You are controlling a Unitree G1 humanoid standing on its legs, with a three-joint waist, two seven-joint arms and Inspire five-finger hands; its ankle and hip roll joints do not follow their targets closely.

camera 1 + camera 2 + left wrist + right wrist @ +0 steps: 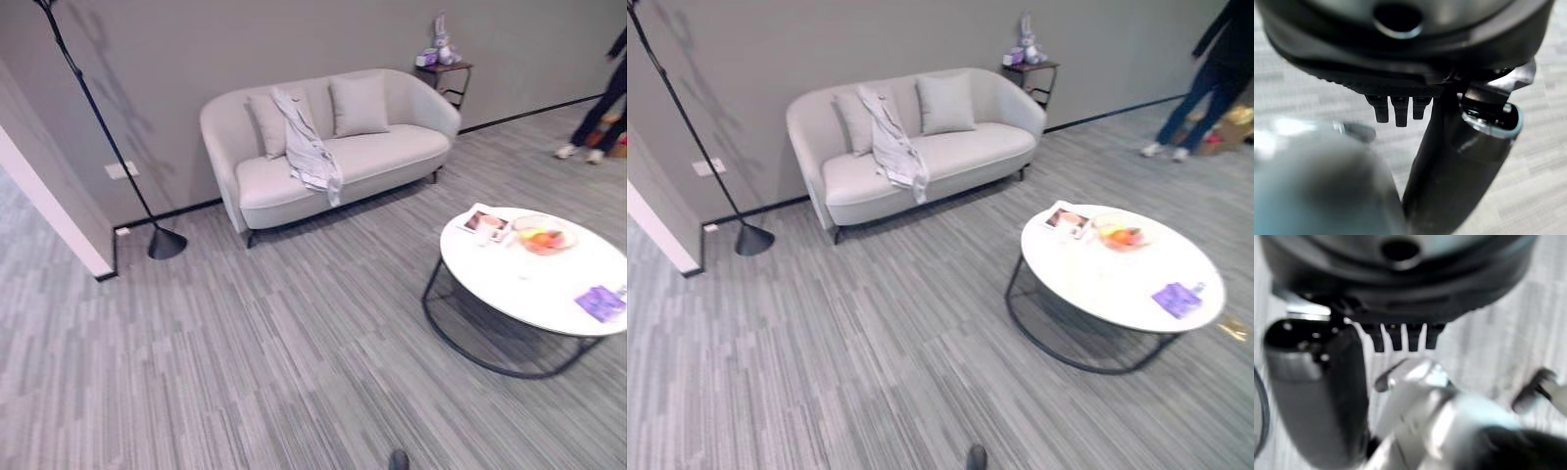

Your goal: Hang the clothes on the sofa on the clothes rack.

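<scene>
We see the garment, a pale grey-white shirt or light jacket, draped over the left-hand cushion of the sofa, running down across the seat and spilling a little over the front edge, well apart from both of our hands. Our left hand hangs over bare carpet with its fingers straight and relaxed and nothing between them and the thumb; our right hand hangs likewise over the floor, fingers extended and empty. The cloth looks thin, soft and light, so we expect it to fold, slide and sag as soon as it is lifted (no stiffness to help us, and nothing fragile to fear). We judge the best hold to be high up, at the bunched part lying on top of the left-hand cushion, where collar or shoulder fabric should give several layers to pinch; taking it by the loose hem at the seat edge would likely leave it trailing. A curled grip with the thumb pressing through the layers should keep it from slipping. A tall black pole on a round base stands well off to the left of the sofa; the round white counter sits ahead of our right hand, and a person walks by the far wall.
</scene>
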